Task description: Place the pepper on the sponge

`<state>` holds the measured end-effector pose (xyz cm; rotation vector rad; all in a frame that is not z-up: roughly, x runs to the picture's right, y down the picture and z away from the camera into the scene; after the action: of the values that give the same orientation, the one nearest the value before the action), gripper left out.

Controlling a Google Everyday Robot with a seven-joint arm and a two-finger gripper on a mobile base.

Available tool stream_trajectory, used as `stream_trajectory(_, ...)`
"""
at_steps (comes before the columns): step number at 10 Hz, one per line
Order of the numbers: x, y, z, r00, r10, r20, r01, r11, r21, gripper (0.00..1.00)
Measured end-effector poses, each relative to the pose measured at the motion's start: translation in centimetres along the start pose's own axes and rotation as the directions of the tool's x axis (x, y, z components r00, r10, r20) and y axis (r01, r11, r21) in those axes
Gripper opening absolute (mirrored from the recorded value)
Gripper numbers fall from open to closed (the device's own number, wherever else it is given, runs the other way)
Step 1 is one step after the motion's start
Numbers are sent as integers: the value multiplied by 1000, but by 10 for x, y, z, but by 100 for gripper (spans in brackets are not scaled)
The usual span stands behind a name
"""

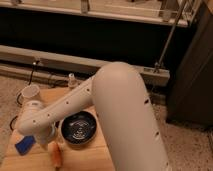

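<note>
Orange pepper (pixel 56 156), one, blue sponge (pixel 24 145), one, gripper (pixel 46 141) between them, opening unclear, one black bowl (pixel 78 128)

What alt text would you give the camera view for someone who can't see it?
A large white robot arm reaches down to a wooden table, its gripper low between a blue sponge and an orange pepper lying apart; a black bowl sits beside them.

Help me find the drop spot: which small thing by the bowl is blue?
The sponge, left of the bowl; the pepper in front is orange. The gripper hangs between them, under the arm.
</note>
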<state>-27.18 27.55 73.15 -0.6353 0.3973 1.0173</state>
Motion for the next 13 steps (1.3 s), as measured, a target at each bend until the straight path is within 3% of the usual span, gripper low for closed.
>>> stream_trajectory(5, -1, 0, 26, 999, 13, -34, -12, 1000, 26, 57)
stream_trajectory(6, -1, 1, 27, 999, 13, -37, -12, 1000, 28, 54)
stream_trajectory(8, -3, 4, 30, 999, 10, -41, -9, 999, 32, 35)
stream_trajectory(9, -4, 5, 31, 999, 7, -43, -6, 999, 33, 32)
stream_trajectory(13, -4, 7, 34, 998, -6, -59, 9, 999, 46, 31)
